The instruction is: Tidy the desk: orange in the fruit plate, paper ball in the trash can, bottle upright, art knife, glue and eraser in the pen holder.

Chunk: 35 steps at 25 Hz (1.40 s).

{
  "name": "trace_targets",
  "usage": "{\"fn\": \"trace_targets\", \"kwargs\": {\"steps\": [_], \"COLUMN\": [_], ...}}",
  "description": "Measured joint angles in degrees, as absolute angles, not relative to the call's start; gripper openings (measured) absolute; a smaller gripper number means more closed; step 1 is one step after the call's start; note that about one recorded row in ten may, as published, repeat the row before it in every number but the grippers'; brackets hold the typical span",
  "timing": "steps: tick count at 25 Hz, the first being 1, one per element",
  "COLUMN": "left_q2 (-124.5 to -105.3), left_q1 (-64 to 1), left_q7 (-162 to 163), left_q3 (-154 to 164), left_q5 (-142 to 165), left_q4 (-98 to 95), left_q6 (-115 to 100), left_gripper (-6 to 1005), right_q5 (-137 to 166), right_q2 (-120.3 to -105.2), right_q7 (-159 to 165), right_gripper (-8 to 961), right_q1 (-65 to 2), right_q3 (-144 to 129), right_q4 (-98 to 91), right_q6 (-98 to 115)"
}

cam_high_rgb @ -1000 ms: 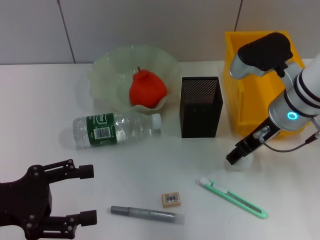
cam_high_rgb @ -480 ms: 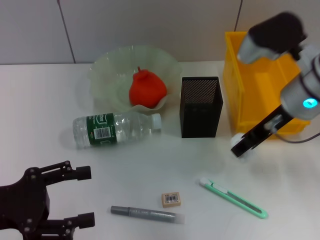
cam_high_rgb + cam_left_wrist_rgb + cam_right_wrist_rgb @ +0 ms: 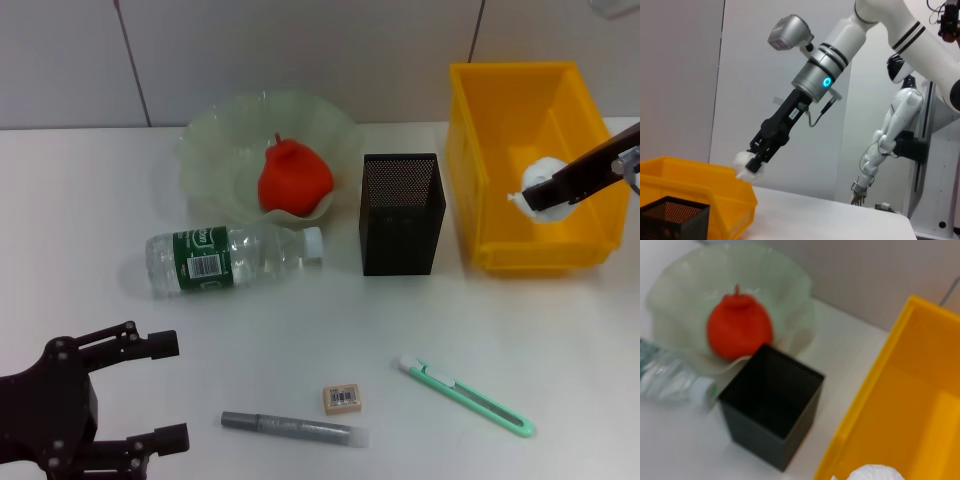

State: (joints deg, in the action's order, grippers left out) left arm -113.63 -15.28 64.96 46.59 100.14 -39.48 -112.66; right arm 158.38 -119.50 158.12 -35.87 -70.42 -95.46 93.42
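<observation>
The right gripper (image 3: 537, 194) is pinched tight on the paper ball (image 3: 541, 186), holding it in the air over the open yellow trash can (image 3: 470, 150); in the left wrist view the ball (image 3: 746, 166) hangs just above the bin's far right rim. The wad looks light and soft (it should crush a little under the fingers, not slip), so any bulging part serves as a hold, and being roughly round it has no real long axis or heading. Release over the bin looks like the step in hand.

The left gripper (image 3: 125, 395) waits raised at the near left of the desk (image 3: 80, 200), fingers spread and holding nothing.

Beyond them, the orange (image 3: 295, 176) already sits in the fruit plate (image 3: 215, 140). The bottle (image 3: 232, 257) lies on its side, long axis across the desk, cap toward the pen holder (image 3: 402, 213). Art knife (image 3: 468, 396), eraser (image 3: 342, 399) and glue (image 3: 293, 428) lie flat on the near desk.
</observation>
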Motion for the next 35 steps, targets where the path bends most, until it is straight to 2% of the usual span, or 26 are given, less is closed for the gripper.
{"fn": "trace_targets", "kwargs": {"steps": [11,16,21,22,31,33,34,35], "left_q2": [-113.66,-113.66,-113.82,-113.82,-113.96,-114.7,-115.87,-115.87], "left_q1": [-15.7,-16.1,-17.0,-17.0,-20.7,-23.1,-25.2,-25.2], "left_q7": [63.9,64.5,64.9,64.9,74.7,78.9,82.2,82.2], "left_q3": [43.0,41.9,39.8,39.8,38.7,38.7,38.9,38.9], "left_q5": [100.2,100.1,100.0,100.0,105.3,110.5,115.2,115.2], "left_q4": [-38.1,-38.1,-38.7,-38.7,-51.4,-56.5,-60.2,-60.2], "left_q6": [-112.5,-112.3,-111.9,-111.9,-105.9,-103.9,-101.2,-101.2], "left_gripper": [856,856,856,856,856,856,856,856], "right_q5": [157.9,157.9,157.9,157.6,132.1,121.2,115.3,115.3], "right_q2": [-119.45,-119.28,-119.18,-119.18,-119.38,-119.37,-119.35,-119.35], "right_q7": [156.7,156.1,155.7,155.3,137.5,128.3,122.4,122.4], "right_gripper": [604,620,829,831,840,840,840,840], "right_q1": [-31.9,-31.8,-31.1,-30.5,-20.5,-17.1,-15.1,-15.1], "right_q3": [-73.4,-73.4,-73.0,-72.8,-60.2,-54.7,-51.4,-51.4], "right_q4": [-83.5,-81.0,-81.7,-82.6,-92.8,-92.5,-90.5,-90.5], "right_q6": [71.6,68.4,67.8,67.8,77.5,83.0,86.4,86.4]}}
